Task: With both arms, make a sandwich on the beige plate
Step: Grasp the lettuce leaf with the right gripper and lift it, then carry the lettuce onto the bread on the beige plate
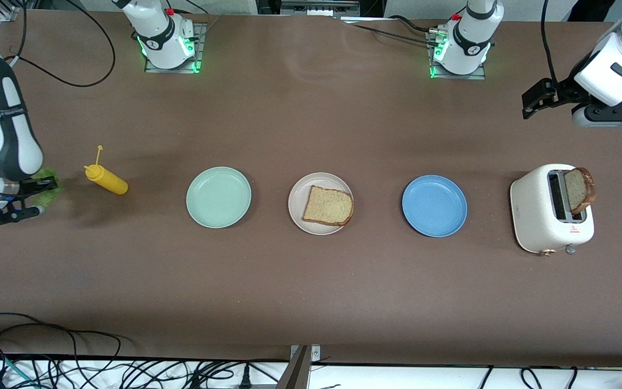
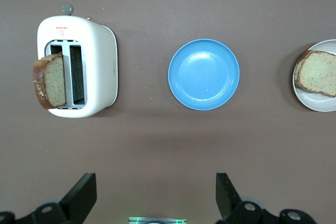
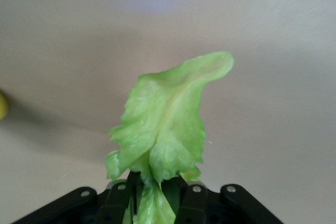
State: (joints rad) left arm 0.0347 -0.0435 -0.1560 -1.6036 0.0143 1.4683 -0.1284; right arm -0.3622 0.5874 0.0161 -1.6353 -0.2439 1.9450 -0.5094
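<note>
At the right arm's end of the table, my right gripper (image 1: 45,189) (image 3: 155,200) is shut on a ruffled green lettuce leaf (image 1: 47,174) (image 3: 168,124), which sticks out from between the jaws low over the table. The beige plate (image 1: 297,202) (image 2: 315,102) sits mid-table with one bread slice (image 1: 328,206) (image 2: 317,72) on it. A second bread slice (image 1: 581,189) (image 2: 50,80) stands up out of the white toaster (image 1: 538,216) (image 2: 100,66). My left gripper (image 1: 531,105) (image 2: 156,198) hangs open and empty over the table at the left arm's end, farther from the front camera than the toaster.
A mint-green plate (image 1: 218,196) lies beside the beige plate toward the right arm's end. A blue plate (image 1: 434,205) (image 2: 203,74) lies toward the left arm's end. A yellow mustard bottle (image 1: 107,180) lies between the lettuce and the mint-green plate. Cables run along the table's front edge.
</note>
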